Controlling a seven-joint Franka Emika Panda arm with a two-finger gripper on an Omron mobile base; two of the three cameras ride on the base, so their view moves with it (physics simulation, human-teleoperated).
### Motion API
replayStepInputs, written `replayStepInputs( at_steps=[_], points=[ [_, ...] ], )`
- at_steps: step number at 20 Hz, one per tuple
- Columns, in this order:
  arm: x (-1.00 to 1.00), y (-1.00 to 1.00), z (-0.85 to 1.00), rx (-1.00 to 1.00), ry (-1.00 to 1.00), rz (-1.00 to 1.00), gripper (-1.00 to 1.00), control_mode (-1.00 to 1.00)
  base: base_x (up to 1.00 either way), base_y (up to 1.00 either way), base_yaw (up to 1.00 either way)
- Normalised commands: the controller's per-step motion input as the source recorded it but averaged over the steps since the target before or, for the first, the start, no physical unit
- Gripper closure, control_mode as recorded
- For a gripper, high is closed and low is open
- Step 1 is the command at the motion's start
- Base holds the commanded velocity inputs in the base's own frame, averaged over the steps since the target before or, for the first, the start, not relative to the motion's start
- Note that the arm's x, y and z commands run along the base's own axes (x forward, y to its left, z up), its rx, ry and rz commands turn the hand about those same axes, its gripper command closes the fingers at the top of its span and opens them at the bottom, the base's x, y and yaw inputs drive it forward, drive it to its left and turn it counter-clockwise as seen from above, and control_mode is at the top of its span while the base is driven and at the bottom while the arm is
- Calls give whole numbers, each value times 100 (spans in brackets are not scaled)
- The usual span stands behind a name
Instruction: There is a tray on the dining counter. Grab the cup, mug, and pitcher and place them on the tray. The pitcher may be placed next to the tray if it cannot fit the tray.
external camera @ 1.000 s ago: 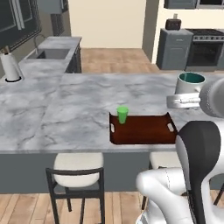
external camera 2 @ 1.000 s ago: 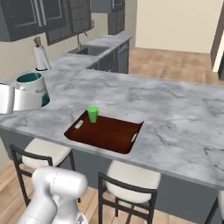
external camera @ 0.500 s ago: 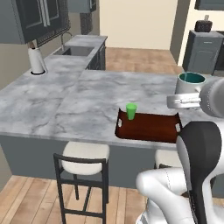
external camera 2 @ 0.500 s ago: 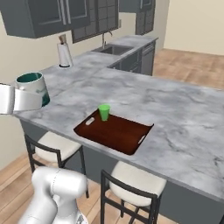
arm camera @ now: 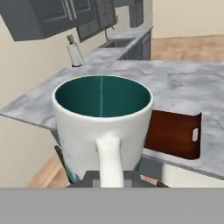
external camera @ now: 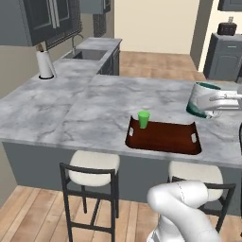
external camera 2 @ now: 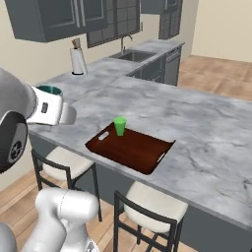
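- Mug [arm camera: 103,118] sits nearest in the hand view, white with a teal inside, upright, its handle turned toward the camera; the fingers are closed on that handle, so the mug is carried in the air.
- Gripper [external camera: 222,100] in the left base view holds the mug at about 2 o'clock of the tray, off its right end and above the tabletop, not yet over the tray floor.
- Tray [external camera: 165,139], dark reddish-brown, lies flat near the front edge of the dining counter [external camera: 94,108].
- Cup [external camera: 143,119], bright green, stands upright inside the tray at its far-left corner, roughly 10 o'clock; that part looks done.
- Paper-towel roll [external camera: 45,64] stands far off at 10 o'clock, beside the sink.
- Judged progress: one of three placed, the mug is in transit, and the pitcher remains to fetch.
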Motion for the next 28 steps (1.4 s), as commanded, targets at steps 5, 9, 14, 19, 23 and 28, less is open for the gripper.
replayStepInputs(
  at_steps=[5,9,14,19,23,28],
  points=[
    [8,-10,-4,0,4,21,100,-100,0,0,0],
    [10,-20,-28,-2,0,27,100,-100,0,0,0],
    [18,-22,-40,0,0,30,100,-100,0,0,0],
    [30,-18,-50,0,0,31,100,-100,0,0,0],
    [39,-7,-56,-1,-5,33,100,-100,0,0,0],
    [40,-4,-58,-2,-29,30,100,-100,0,0,0]
  ],
)
